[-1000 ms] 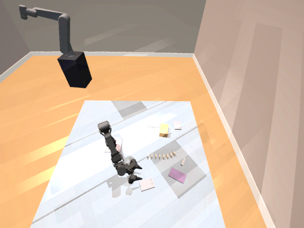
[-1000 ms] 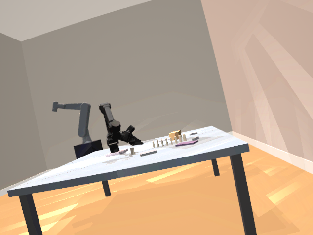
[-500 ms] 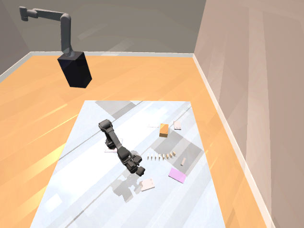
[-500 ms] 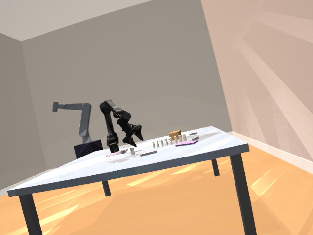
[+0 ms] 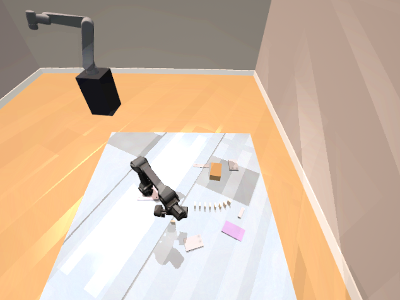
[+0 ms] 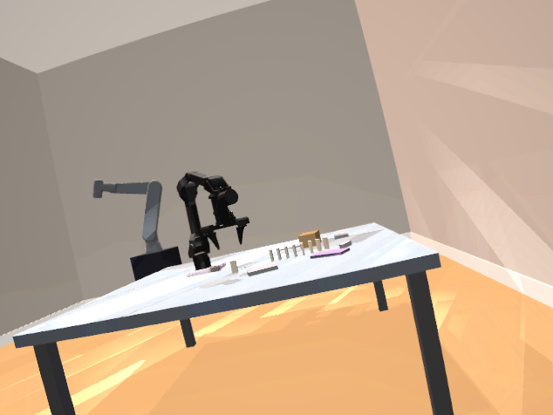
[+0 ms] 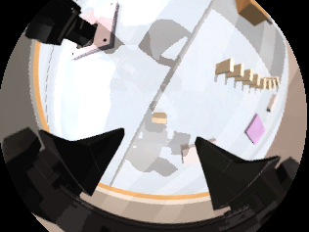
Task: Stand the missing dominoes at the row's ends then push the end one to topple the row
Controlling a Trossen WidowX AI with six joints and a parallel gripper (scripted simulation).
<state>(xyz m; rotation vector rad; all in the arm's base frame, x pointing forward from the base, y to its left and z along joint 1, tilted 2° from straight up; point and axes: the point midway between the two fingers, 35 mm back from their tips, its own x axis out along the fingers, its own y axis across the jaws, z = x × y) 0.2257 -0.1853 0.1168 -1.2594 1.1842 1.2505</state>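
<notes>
My gripper [image 6: 229, 245] [image 7: 160, 134] is open and empty, pointing down above a lone domino [image 5: 172, 222] [image 6: 233, 266] [image 7: 159, 117] that stands upright. The domino is clear of the fingers, well below them. The curved row of several standing dominoes [image 5: 204, 205] [image 6: 286, 252] [image 7: 224, 67] is to the right of the gripper in the top and exterior views and at the upper right in the wrist view. A small pale block [image 5: 241, 212] [image 6: 344, 244] [image 7: 272, 103] lies flat beyond the row's right end; whether it is a domino is hard to tell.
An orange box [image 5: 216, 171] [image 6: 309, 238] [image 7: 251, 11] stands behind the row. A purple plate [image 5: 233, 230] [image 6: 329, 253] [image 7: 255, 129] lies in front of its right end. A pale plate [image 5: 194, 242] [image 6: 262, 269] [image 7: 189, 156] lies near the lone domino. Another pale plate [image 5: 233, 164] lies at the back right.
</notes>
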